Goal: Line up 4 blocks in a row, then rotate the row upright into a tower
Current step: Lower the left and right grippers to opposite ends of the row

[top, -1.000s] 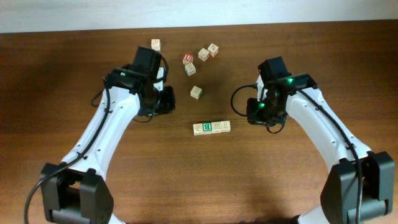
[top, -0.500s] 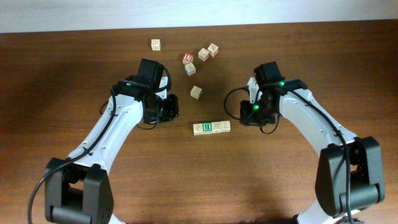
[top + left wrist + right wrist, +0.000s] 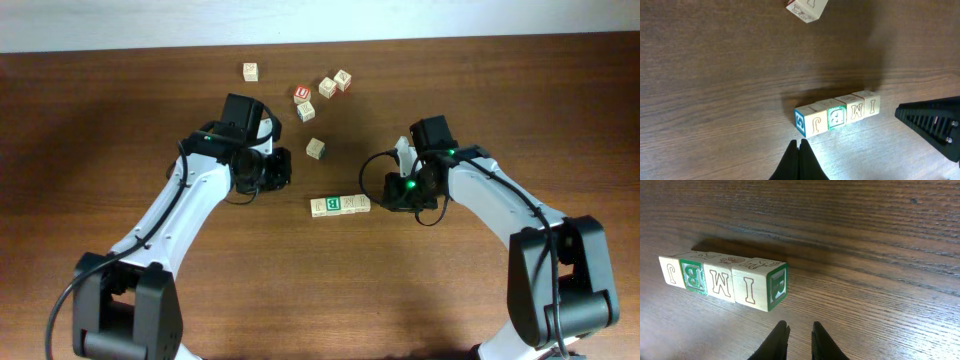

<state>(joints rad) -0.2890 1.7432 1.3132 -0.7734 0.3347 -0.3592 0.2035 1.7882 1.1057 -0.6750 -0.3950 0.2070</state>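
**Carefully: this row can come apart at either end**

Overhead, I see the row of four blocks [image 3: 340, 205] lying end to end on the table [image 3: 120, 120], between my two arms. The left gripper [image 3: 278, 170] sits up and off to the side of the row's left end. The right gripper [image 3: 392, 190] is just beside the right end. My worry is the turn itself. If I press on one end only, I expect the row to buckle at a joint rather than swing as one piece. A loose cube [image 3: 316, 149] lies near, above the row on the left gripper's side, and a wide sweep there could knock it. The red-topped cube [image 3: 302, 93] and the cubes around it are well apart from the work.

From the left wrist, my fingers are pressed together with nothing between them. They point toward the J and B blocks but do not touch them. The right gripper's dark finger shows at the frame's right edge, beyond the I block, so the two arms could collide if both close in.

From the right wrist, my fingertips stand a narrow gap apart, empty, just short of the green-framed end face. That gap looks narrower than a block, so from here I judge I can only nudge. An off-centre nudge would twist the I block loose.
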